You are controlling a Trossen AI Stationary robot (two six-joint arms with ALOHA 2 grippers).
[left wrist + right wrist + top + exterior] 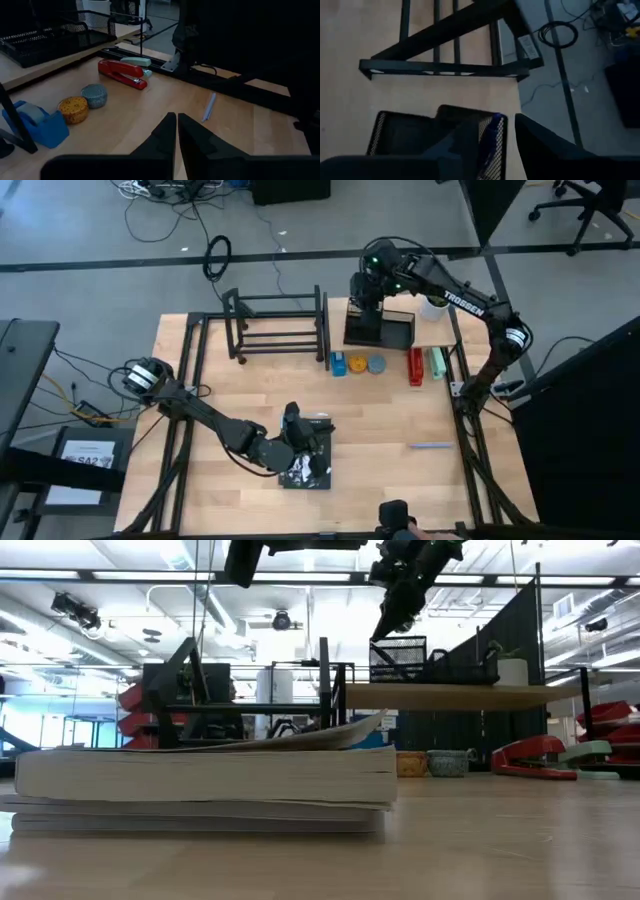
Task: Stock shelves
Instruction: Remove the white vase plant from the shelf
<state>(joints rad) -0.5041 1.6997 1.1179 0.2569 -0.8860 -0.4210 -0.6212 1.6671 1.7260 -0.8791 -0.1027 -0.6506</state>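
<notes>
Two hands: overhead, your left hand [300, 442] hovers above the thick paperback book [306, 470]; black tube rack [277, 323] far off. Left wrist: fingers pressed together. Right wrist: right hand [495, 135] spread over black mesh organizer [395, 135]. Book likely heavy, floppy; grip its spine.

Wooden shelf [435, 332]: the right arm and the mesh box [381, 329] hide much of its top
Left gripper [300, 442]: its tips are lost against the dark book [308, 471] overhead, but clear in the left wrist view
Blue thing in mesh box [492, 131]: too blurry to name
</notes>
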